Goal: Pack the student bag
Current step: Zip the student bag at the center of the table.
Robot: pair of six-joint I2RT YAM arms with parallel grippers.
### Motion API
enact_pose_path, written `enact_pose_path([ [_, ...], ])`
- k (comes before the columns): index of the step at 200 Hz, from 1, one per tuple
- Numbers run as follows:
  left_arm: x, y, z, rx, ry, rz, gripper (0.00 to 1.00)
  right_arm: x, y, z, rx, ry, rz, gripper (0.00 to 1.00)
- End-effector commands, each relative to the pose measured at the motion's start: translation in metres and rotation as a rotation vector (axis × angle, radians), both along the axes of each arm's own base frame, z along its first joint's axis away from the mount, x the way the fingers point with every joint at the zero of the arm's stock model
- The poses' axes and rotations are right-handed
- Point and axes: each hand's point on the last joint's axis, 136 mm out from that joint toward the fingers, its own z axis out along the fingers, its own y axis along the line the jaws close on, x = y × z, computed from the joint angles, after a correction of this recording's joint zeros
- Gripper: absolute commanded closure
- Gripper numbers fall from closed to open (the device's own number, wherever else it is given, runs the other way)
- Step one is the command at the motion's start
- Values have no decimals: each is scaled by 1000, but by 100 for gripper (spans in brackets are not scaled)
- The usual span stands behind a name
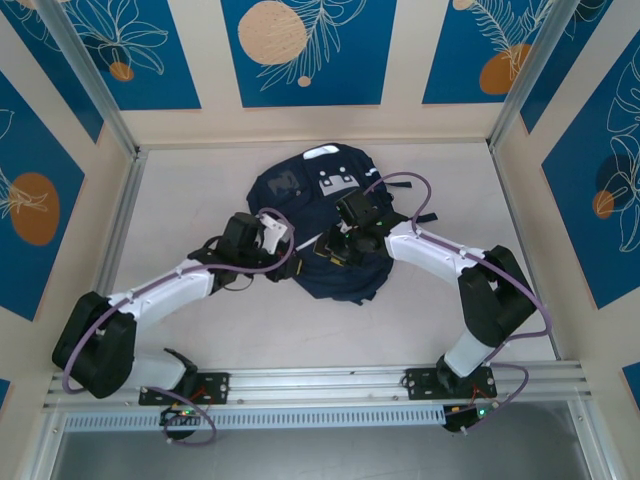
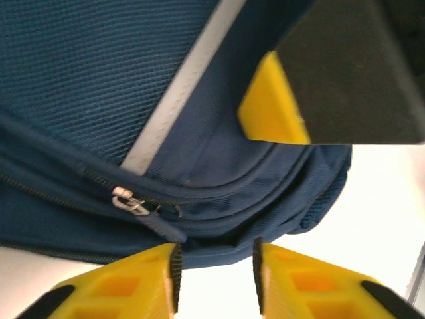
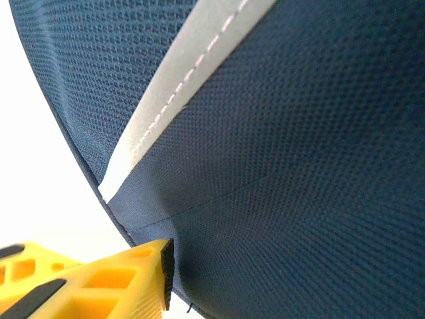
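Top external view: the student bag (image 1: 300, 190) lies mid-way across the table (image 1: 180, 200), nearer its far edge. The left gripper (image 2: 216, 266) stands open beside the zipper (image 2: 129, 201). The right gripper (image 1: 337, 247) touches the fabric, and I cannot tell its grip.

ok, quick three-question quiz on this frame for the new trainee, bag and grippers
1. True or false: the student bag stands upright on the table.
2. In the left wrist view, which metal part shows on the bag? A) zip pull B) buckle C) key ring
3. Fill in: the left gripper has its jaws ___, with nothing between them.

Key: 1 false, it lies flat; 2 A; 3 open.
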Motion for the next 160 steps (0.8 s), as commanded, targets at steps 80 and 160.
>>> enact_pose_path([
  [80,20,-7,-22,-6,99,96,60,5,-1,10,12,-30,-12,61],
  [160,24,-15,-26,-25,119,77,77,5,-2,9,6,-26,-14,61],
])
